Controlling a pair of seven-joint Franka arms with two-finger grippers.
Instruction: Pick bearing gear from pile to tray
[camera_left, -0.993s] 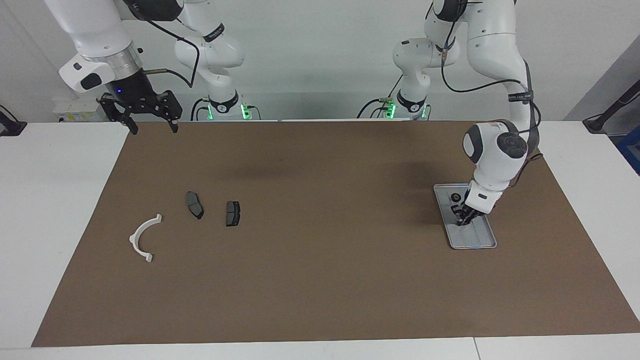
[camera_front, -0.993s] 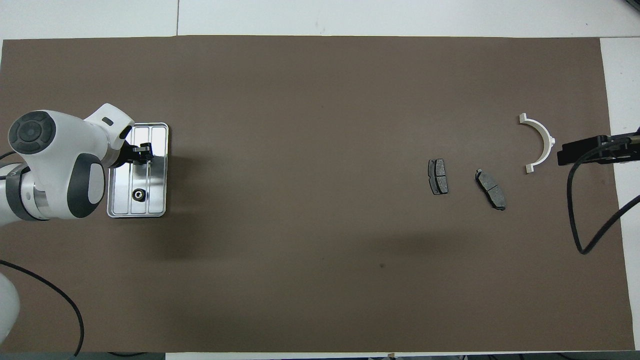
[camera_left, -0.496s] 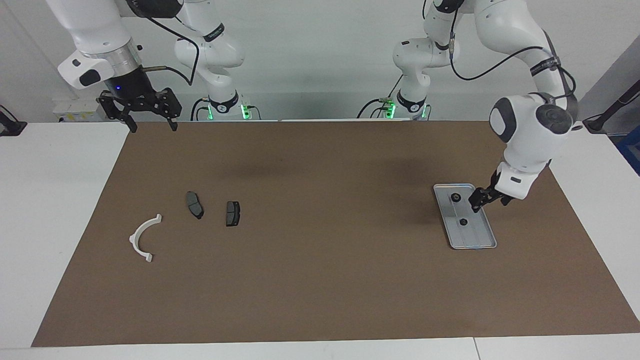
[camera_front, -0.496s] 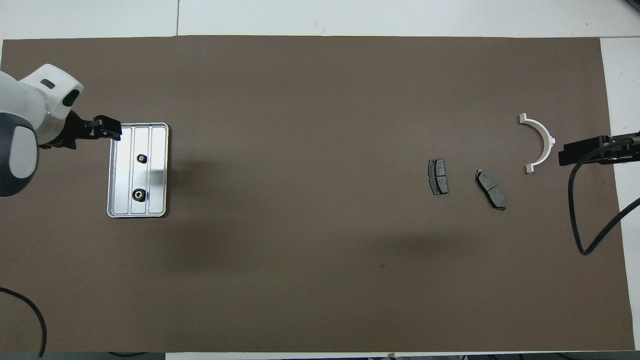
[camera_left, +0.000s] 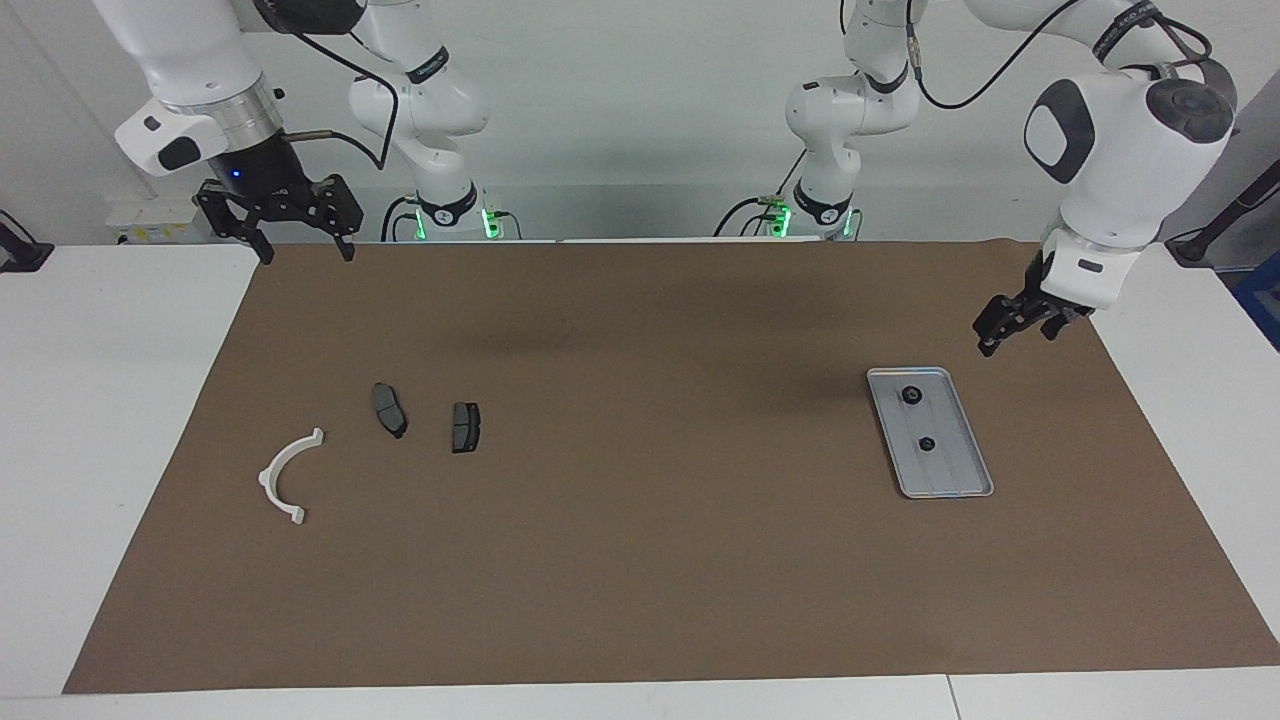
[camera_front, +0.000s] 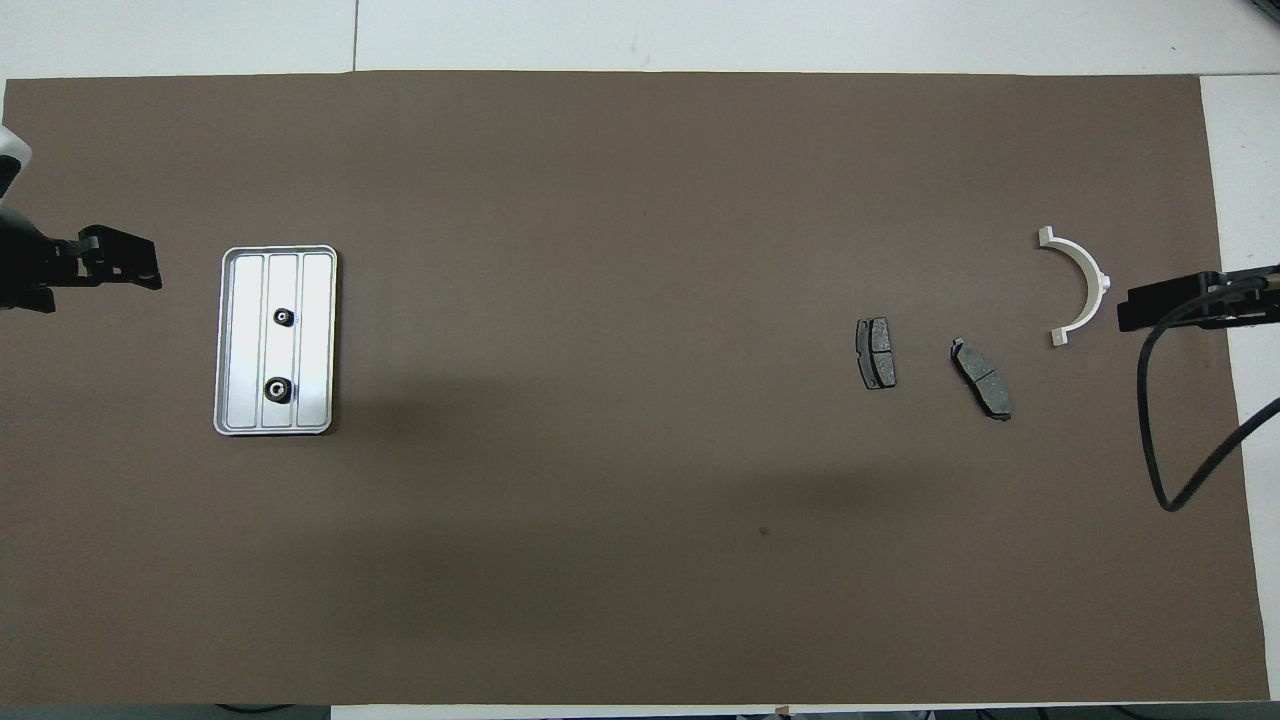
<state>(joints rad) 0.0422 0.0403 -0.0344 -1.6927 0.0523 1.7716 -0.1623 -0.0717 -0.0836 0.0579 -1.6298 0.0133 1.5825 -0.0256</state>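
Overhead view first: my left gripper (camera_front: 128, 270) has pulled clear of the tray (camera_front: 232, 345) and now hangs over bare brown mat (camera_front: 640, 560) beside it, toward my left arm's end of the table; half a second ago it sat at the tray's corner, and a second ago it was down inside it. Its fingers are spread wide, and nothing shows between them. Two bearing gears lie in the tray, one (camera_front: 284, 317) farther from me, one (camera_front: 277, 389) nearer, apart from each other; the second only came into sight once my hand lifted away. My right gripper (camera_left: 296, 240) waits up high over the mat's right edge, midway along it, fingers splayed wide, holding nothing, in the same place throughout. What's left of the pile hasn't shifted: white half-ring bracket (camera_front: 1078, 285), and two brake pads (camera_front: 875, 353) (camera_front: 982, 379) side by side a little nearer me. From overhead most of my left arm is cut off at the frame's edge, and my right gripper shows only as a dark bar with its cable. Any writing on my arms is too small to read.
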